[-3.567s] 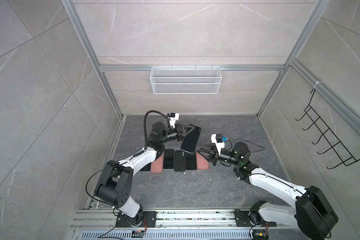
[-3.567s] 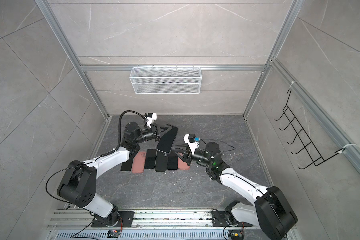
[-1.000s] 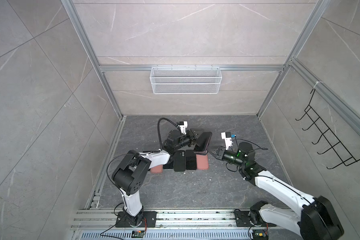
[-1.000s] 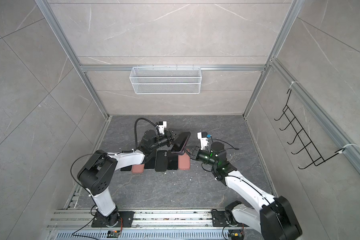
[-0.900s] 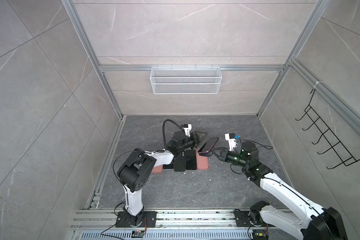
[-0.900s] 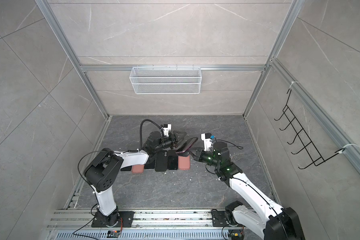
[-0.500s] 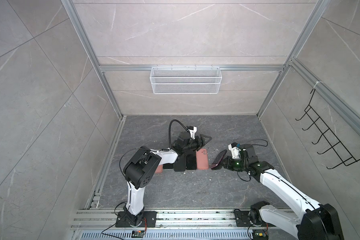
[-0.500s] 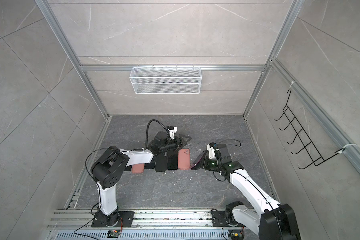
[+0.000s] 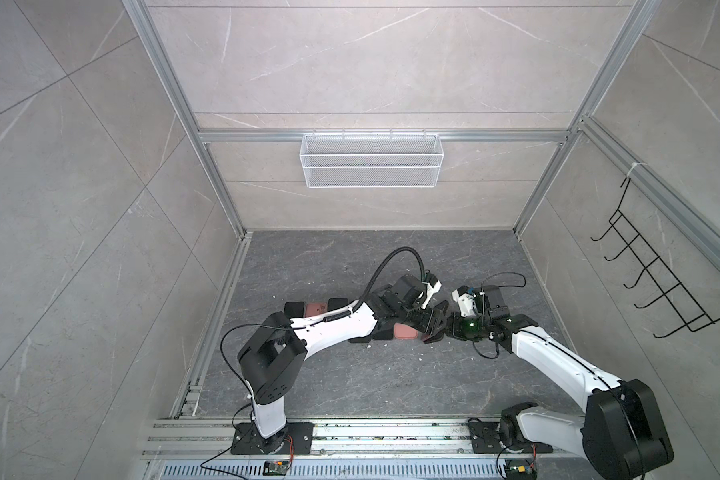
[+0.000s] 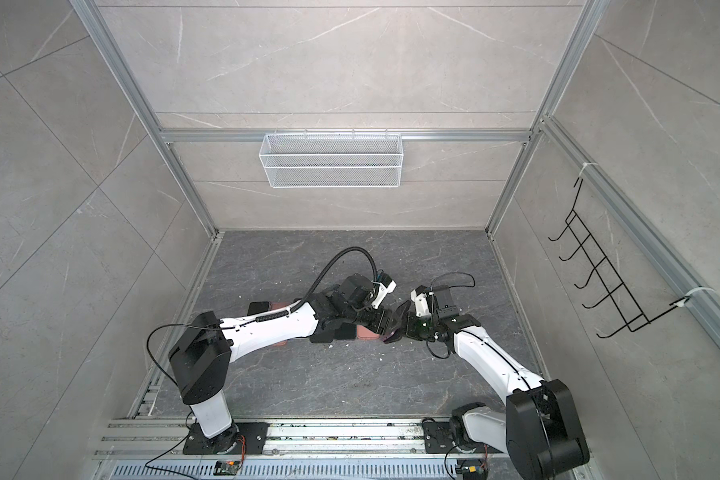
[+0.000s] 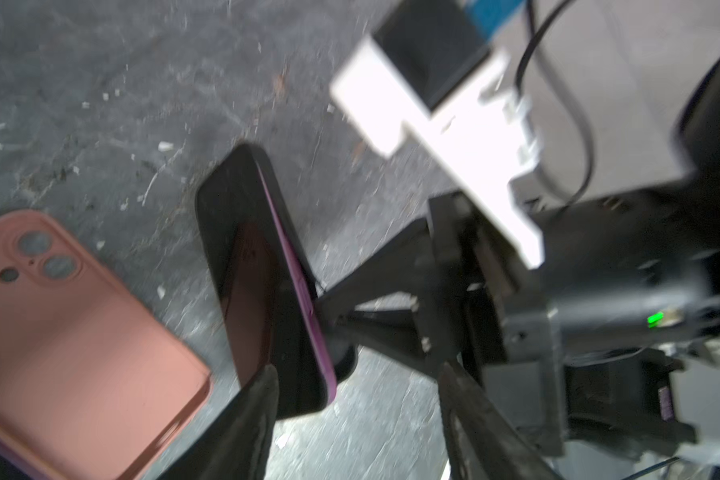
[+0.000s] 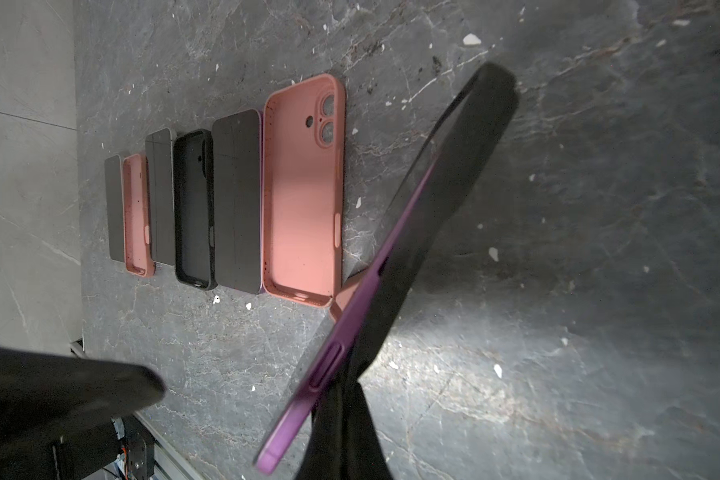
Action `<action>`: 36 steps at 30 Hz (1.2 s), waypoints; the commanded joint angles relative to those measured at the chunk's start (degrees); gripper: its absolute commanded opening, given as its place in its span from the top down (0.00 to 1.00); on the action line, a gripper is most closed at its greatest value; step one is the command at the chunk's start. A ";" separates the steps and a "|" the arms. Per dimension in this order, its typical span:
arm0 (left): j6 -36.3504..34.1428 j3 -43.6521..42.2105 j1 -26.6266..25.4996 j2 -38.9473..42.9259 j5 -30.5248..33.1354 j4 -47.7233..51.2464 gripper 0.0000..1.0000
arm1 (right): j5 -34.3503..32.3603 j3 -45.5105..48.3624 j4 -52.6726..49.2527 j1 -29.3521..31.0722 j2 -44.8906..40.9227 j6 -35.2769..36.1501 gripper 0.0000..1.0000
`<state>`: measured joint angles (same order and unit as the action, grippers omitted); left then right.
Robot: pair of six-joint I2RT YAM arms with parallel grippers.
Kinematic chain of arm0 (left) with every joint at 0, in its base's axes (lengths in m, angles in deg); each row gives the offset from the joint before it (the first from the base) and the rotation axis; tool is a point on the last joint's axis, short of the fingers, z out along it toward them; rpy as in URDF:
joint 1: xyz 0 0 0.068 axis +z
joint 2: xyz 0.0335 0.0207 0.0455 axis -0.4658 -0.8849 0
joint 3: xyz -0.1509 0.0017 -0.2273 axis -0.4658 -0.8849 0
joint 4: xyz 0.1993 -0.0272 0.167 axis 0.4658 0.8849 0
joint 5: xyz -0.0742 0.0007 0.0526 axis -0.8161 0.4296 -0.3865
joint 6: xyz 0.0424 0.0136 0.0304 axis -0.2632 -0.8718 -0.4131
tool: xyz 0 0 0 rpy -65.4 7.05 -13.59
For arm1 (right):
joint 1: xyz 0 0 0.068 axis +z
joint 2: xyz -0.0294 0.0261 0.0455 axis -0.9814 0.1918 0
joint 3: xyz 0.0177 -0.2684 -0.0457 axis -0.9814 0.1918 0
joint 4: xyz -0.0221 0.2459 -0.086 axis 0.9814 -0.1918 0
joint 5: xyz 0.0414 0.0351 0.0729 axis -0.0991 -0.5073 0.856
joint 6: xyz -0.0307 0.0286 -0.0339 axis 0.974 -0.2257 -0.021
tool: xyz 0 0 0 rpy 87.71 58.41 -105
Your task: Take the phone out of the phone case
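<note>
the right end effector [image 11: 323,301] was pressed together on the phone's black case, pinching it by one long edge near the side buttons. we saw the phone held clear of the surface [image 12: 558,208], tilted on its side with its dark screen turned toward the left arm's camera and its purple side uncovered. it hung just beside the pink case [image 12: 304,195], which lay open side up with its camera holes showing, at the near end of a row of dark phones and cases [image 12: 235,199] lined up edge to edge on the surface.

the left end effector [image 11: 356,370] was spread, with a wide gap between its fingers [image 11: 250,415]. one finger sat in front of the phone's lower corner, but we could not tell whether it touched it. the other finger stood well apart from the phone, near the right end effector's body.

in both top views the two end effectors met tip to tip at the right end of the row, and the left arm [image 9: 333,328] reached across the row and hid part of it.
</note>
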<state>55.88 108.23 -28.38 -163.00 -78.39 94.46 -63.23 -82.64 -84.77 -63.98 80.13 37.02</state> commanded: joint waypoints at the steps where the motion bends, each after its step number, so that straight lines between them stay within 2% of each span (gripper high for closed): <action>1: -6.48 3.18 -1.17 -1.55 5.62 7.15 0.41 | 1.65 -1.95 1.00 -0.11 0.08 1.48 1.00; 3: -7.08 3.89 -1.85 -2.35 7.75 7.97 0.43 | 1.66 -1.63 1.21 -0.07 -0.16 1.40 1.00; 6: -6.90 4.15 -2.02 -3.20 7.52 6.69 0.44 | 2.22 -1.10 1.95 -0.07 -0.03 1.13 1.00; 15: -8.34 7.80 -4.18 -8.82 15.27 10.58 0.53 | 3.41 -0.29 2.73 -0.07 0.12 0.86 1.00; 18: -8.27 8.01 -4.75 -10.09 18.21 10.63 0.68 | 2.49 -0.23 2.00 -0.03 -0.29 1.12 1.00; 20: -7.76 7.23 -5.12 -9.64 20.36 9.60 0.82 | 1.13 -0.40 0.80 -0.14 -0.16 1.62 1.00; 23: -6.98 6.81 -5.79 -8.81 22.77 7.87 0.97 | -0.47 -1.05 -0.65 -0.20 0.75 2.59 1.00; 24: -6.75 6.72 -6.06 -8.45 24.22 7.36 0.99 | -0.82 -1.22 -1.00 -0.24 1.01 2.83 1.00; 30: -4.31 8.68 -8.81 -5.17 36.44 9.99 1.00 | -7.27 -0.52 -3.16 -1.90 3.38 4.18 1.00; 31: -4.12 9.78 -9.54 -5.07 38.58 11.69 1.00 | -7.86 -0.17 -3.02 -3.28 4.18 4.45 1.00; 36: -1.86 12.67 -12.29 -5.16 45.92 17.90 1.00 | -2.75 0.51 -2.13 -14.27 6.74 5.65 1.00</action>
<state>51.97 116.69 -38.91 -172.36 -40.34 109.58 -65.22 -82.47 -85.84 -74.54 85.62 40.70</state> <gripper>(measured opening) 0.091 0.047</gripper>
